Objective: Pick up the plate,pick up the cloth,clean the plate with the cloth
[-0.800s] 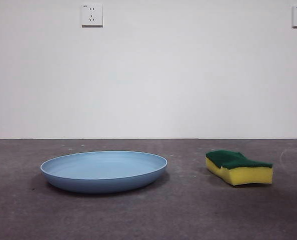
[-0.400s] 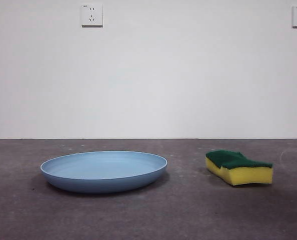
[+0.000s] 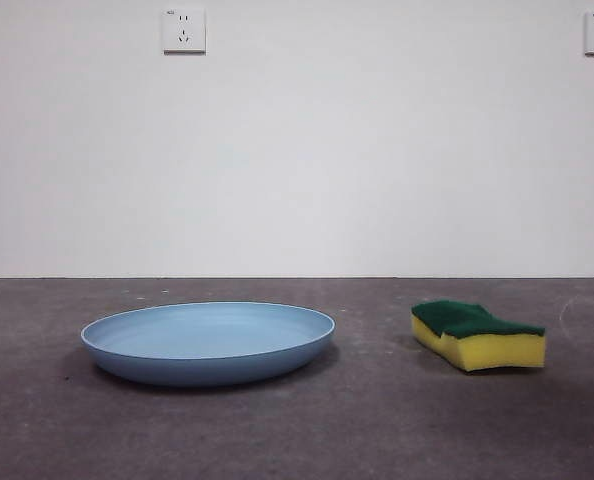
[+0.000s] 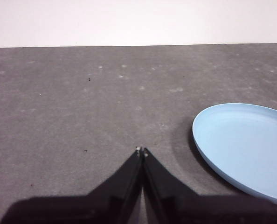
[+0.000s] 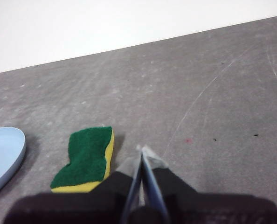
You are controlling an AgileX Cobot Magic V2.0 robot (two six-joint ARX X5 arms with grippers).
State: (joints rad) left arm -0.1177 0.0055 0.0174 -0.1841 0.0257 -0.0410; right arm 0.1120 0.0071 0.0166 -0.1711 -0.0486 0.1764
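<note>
Black jaws on both arms were pressed together and held nothing: the left gripper [image 4: 141, 150] hung over bare table [image 4: 82, 102] beside the plate [image 3: 208, 342], the right gripper [image 5: 143, 150] just beside the cloth [image 3: 477, 333]. Plate and cloth lay well apart, untouched. Lifting the plate would probably call for opening the left jaws and pinching its raised rim. Neither arm showed in the front view, and both wrist views cut the plate off.

Plate [image 3: 208, 343] light blue, plain. Cloth [image 3: 477, 335] yellow foam, dark green top. Table [image 3: 377, 430] mottled dark grey. Wall [image 3: 377, 150] white.
</note>
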